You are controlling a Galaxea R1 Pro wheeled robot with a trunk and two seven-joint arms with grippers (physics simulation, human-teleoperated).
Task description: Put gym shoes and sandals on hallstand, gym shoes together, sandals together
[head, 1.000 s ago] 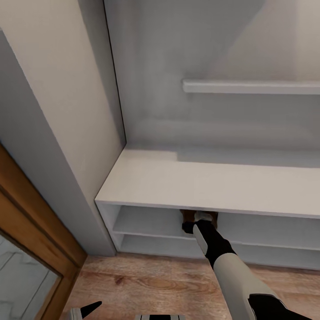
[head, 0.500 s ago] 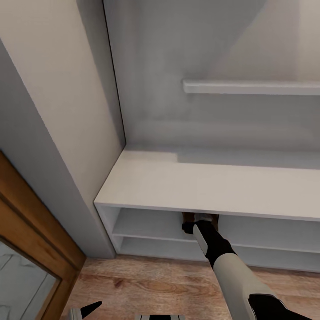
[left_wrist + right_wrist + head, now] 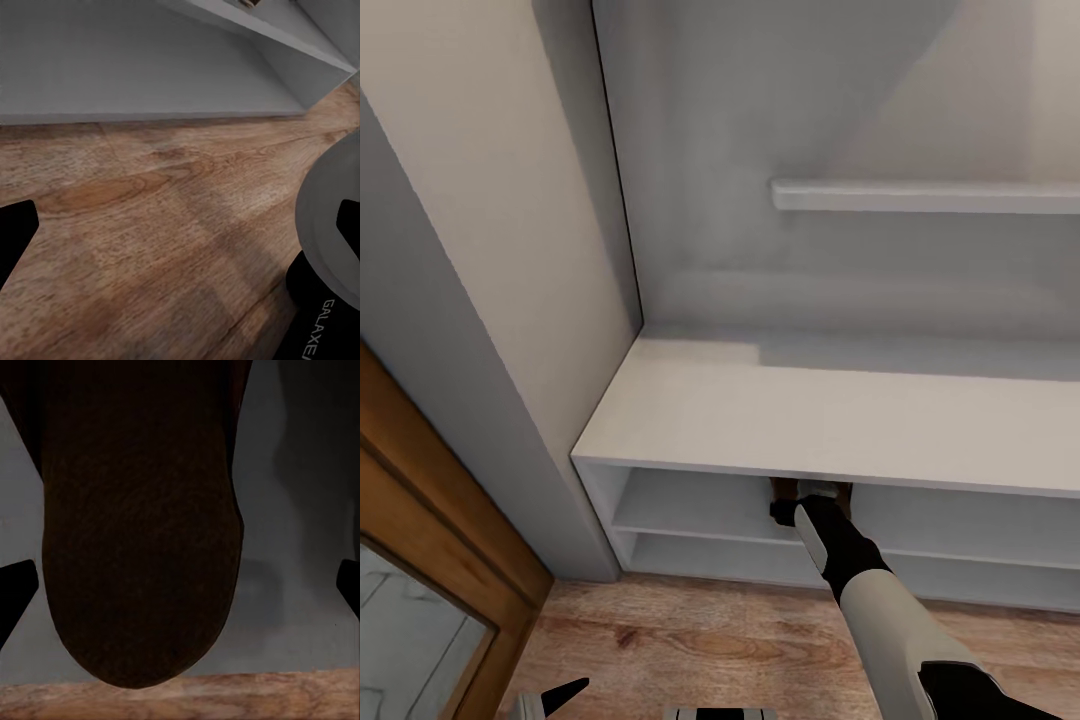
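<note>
The light-grey hallstand (image 3: 810, 420) stands against the wall, a low bench with two open tiers beneath. My right arm reaches under the bench top into the upper tier. There a dark brown sandal (image 3: 784, 490) peeks out beside my right gripper (image 3: 815, 492). In the right wrist view the sandal's dark sole (image 3: 142, 532) hangs between the spread fingertips (image 3: 15, 592), which do not touch it; the right gripper (image 3: 180, 592) is open. My left gripper (image 3: 180, 229) is open over the corridor floor (image 3: 150, 225), low by the robot's base. The gym shoes are out of view.
A floating upper shelf (image 3: 925, 195) juts from the back panel. A wood-framed glass door (image 3: 430, 560) stands at the left, past a grey wall corner (image 3: 490, 400). Wood flooring (image 3: 690, 630) runs in front of the rack.
The head view has shifted a touch. The right arm and the sandal stay where they were.
</note>
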